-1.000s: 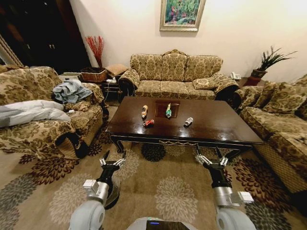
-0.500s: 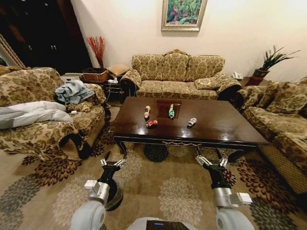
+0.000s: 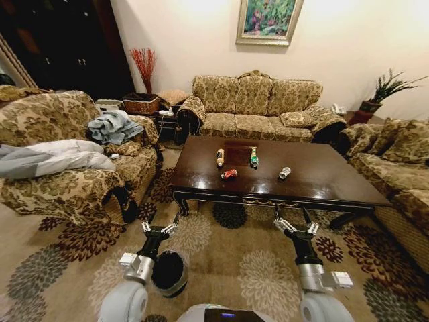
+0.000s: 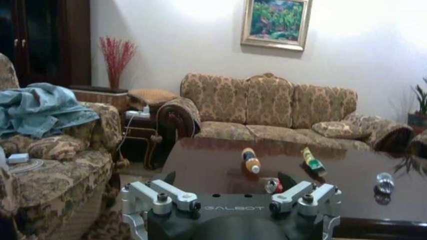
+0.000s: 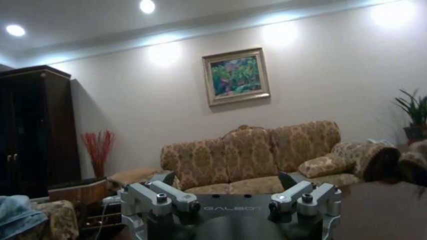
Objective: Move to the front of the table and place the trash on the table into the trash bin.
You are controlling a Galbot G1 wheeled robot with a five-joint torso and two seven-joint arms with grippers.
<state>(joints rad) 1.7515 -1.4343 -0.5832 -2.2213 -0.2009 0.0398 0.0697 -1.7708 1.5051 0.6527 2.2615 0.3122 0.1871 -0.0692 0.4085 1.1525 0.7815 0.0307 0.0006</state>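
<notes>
I've got both arms held low over the carpet, short of the table [image 3: 335, 184]. Left gripper [image 3: 159, 229] fingers spread apart, nothing between them. Right gripper [image 3: 296, 226] same: fingers apart, empty.

Bin [image 3: 169, 272] sits on the carpet just beside my left forearm, on its inner side, behind the left gripper. Black, round, mouth up.

Near edge of the table runs across ahead of both grippers; a strip of bare carpet lies between fingertips and the edge. Armchair [image 3: 74, 181] flanks the left gripper's outer side, well apart. A sofa [image 3: 402, 168] stands on the right gripper's outer side.

Trash is clustered on the table forward of the gap between the grippers:
- tan bottle [image 3: 220, 157]: lying down, long axis running away from me, white cap toward me.
- green tube [image 3: 254, 158]: long axis also running away from me, beside the bottle on the right-gripper side.
- red can [image 3: 228, 174]: on its side, nearest the front edge, axis skewed.
- silver can [image 3: 284, 173]: on its side, closest to the right gripper's line, axis diagonal.

Tabletop around the items is bare.
</notes>
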